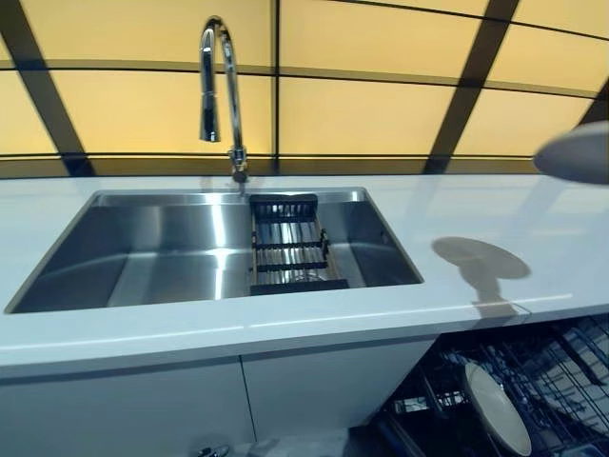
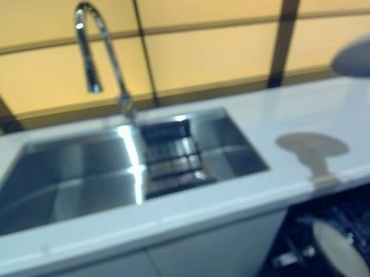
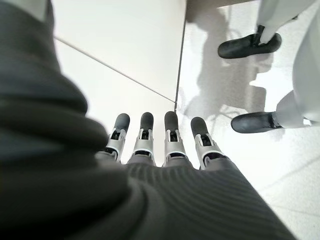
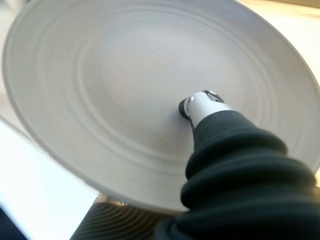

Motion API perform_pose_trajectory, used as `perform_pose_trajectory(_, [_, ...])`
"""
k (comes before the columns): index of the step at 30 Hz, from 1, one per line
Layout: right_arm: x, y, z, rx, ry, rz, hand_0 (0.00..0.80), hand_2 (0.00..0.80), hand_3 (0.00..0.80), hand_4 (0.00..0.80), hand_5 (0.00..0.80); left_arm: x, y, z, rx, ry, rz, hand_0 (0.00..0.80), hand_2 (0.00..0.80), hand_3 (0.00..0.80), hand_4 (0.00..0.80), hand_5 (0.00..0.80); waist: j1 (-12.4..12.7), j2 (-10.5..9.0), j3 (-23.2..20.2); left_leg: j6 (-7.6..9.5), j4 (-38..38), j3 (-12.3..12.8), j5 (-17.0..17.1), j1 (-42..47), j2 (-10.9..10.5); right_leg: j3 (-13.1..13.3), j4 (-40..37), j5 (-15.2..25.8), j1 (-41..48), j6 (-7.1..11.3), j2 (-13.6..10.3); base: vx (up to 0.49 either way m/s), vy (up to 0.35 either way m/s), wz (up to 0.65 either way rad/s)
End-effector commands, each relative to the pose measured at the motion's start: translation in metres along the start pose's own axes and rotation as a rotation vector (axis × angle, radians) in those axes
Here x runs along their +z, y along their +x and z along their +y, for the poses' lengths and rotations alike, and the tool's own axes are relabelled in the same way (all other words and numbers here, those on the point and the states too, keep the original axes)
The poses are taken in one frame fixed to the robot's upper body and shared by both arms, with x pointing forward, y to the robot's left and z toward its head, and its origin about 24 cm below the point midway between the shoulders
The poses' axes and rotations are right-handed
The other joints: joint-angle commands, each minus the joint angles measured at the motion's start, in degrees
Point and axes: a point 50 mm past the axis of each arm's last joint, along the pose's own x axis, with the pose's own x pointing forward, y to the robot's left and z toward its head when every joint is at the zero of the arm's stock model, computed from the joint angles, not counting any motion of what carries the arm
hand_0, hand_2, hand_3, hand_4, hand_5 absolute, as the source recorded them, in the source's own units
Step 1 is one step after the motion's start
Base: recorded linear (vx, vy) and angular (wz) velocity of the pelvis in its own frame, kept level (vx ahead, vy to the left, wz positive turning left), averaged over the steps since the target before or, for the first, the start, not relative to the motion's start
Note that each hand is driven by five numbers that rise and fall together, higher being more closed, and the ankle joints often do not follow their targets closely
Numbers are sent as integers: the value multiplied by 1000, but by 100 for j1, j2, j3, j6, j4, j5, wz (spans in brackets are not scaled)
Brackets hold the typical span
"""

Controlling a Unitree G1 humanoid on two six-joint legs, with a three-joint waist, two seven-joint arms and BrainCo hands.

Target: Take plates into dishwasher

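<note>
A grey-white plate [image 4: 115, 95] fills the right wrist view. My right hand [image 4: 202, 107] is shut on it, thumb on its upper face and fingers under its rim. In the left eye view the plate [image 1: 576, 152] hangs above the white counter [image 1: 476, 219] at the far right and casts a round shadow there. Below the counter at the lower right the dishwasher's dark wire rack [image 1: 561, 381] is pulled out, with another white plate [image 1: 497, 407] upright in it. My left hand [image 3: 170, 135] hangs by the cabinet front, fingers straight, empty.
A steel sink [image 1: 171, 248] is set in the counter, with a tall chrome faucet [image 1: 221, 86] behind it and a black drain rack [image 1: 285, 246] across it. White cabinet doors stand below. The black ends of white robot parts are near my left hand.
</note>
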Motion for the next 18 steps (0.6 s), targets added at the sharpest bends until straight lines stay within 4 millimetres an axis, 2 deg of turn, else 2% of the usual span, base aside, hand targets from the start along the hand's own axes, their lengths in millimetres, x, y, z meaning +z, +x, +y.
perform_pose_trajectory(1, [-33, -4, -17, -136, 184, 179, 800, 800, 800, 800, 800, 9, 0, 8, 11, 44, -8, 0, 0, 0, 0, 0, -28, -76, 162, 169, 15, -380, -323, 28, 44, -180, 25, -475, 523, 382, 137, -10, -43, -27])
perform_pose_trajectory(7, [-55, -25, 10, -82, 254, 252, 800, 800, 800, 800, 800, 11, 0, 8, 4, 61, -11, 0, 0, 0, 0, 0, -123, -58, 249, 186, 15, -189, -334, 101, 94, -176, 25, -444, 537, 374, 140, -7, -43, -15])
perform_pose_trajectory(10, [-60, -37, 35, -20, 332, 300, 800, 800, 800, 800, 800, 14, 1, 7, -1, 78, -13, 0, 0, 0, 0, 0, -190, -48, 304, 188, 15, -80, -342, 118, 124, -198, 25, -422, 518, 381, 139, -15, -58, -9])
perform_pose_trajectory(16, [-49, -55, 76, 159, 378, 313, 800, 800, 800, 800, 800, 15, 1, 8, -5, 95, -9, 0, 0, 0, 0, 0, -299, 1, 415, 203, 15, 73, -373, 182, 161, -256, 25, -394, 512, 390, 111, -3, -52, -24])
perform_pose_trajectory(17, [-48, -55, 77, 163, 380, 311, 800, 800, 800, 800, 800, 15, 1, 8, -5, 96, -9, 0, 0, 0, 0, 0, -300, 2, 417, 203, 15, 77, -373, 183, 162, -257, 25, -393, 511, 390, 110, -3, -59, -12])
perform_pose_trajectory(18, [-42, -58, 85, 189, 394, 304, 800, 800, 800, 800, 800, 14, 1, 7, -6, 99, -6, 0, 0, 0, 0, 0, -324, 19, 444, 207, 15, 120, -378, 189, 169, -269, 25, -384, 497, 393, 101, -6, -61, -16])
